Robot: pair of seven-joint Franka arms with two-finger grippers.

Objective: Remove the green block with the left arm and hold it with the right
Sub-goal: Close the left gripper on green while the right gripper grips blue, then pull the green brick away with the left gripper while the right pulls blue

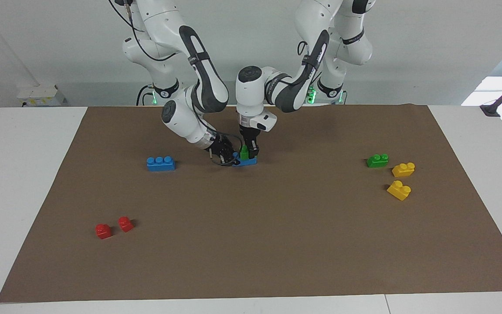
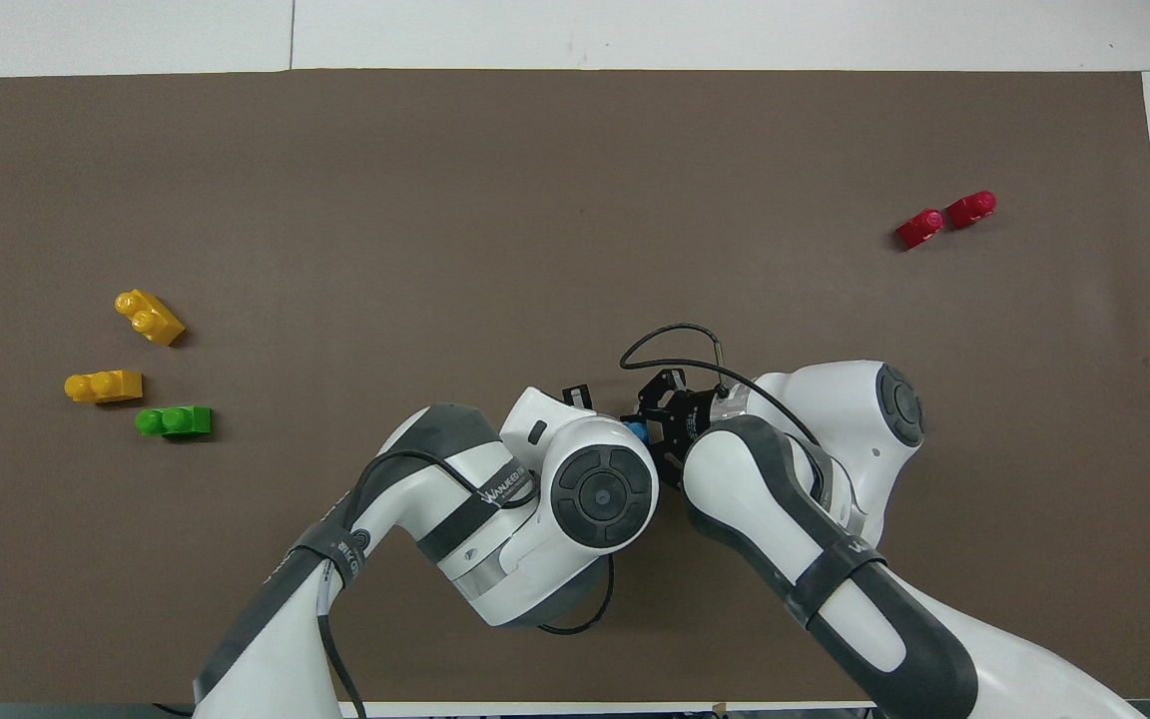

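The green block sits on top of a blue brick in the middle of the brown mat, on the part near the robots. My left gripper points straight down, with its fingers closed around the green block. My right gripper, the one with the wire loop, comes in low from the side and is shut on the end of the blue brick. In the overhead view the left wrist hides the green block. Only a bit of the blue brick shows there, beside the right gripper.
A second blue brick lies toward the right arm's end. A darker green brick and two yellow bricks lie toward the left arm's end. Two red bricks lie farther from the robots.
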